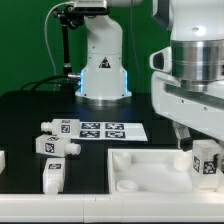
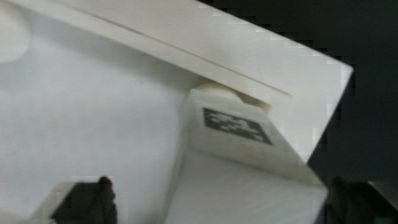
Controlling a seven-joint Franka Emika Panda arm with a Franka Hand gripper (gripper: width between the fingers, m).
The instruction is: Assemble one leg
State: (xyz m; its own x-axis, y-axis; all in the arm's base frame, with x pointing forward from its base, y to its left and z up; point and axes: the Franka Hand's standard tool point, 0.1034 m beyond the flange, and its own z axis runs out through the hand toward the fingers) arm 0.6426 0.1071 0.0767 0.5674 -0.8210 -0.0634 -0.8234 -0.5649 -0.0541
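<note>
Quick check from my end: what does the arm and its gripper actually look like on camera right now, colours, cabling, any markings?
The arm is glossy white with rounded segments and dark grey joint seams. The base of another arm in the background is white too, glowing pale blue at the front, with a black cable looping beside it. In the wrist view the gripper shows only two black fingertips. A dark triangular logo is visible on that other arm's base.

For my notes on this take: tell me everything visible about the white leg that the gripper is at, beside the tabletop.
The leg is a chunky white block-shaped piece, matte like plastic, with black-and-white marker tags on its faces. It stands roughly upright at the exterior view's right, under the gripper. In the wrist view it sits between the dark fingertips, tag facing the camera, its far end against the white tabletop. Whether it is actually seated there, I cannot tell.
</note>
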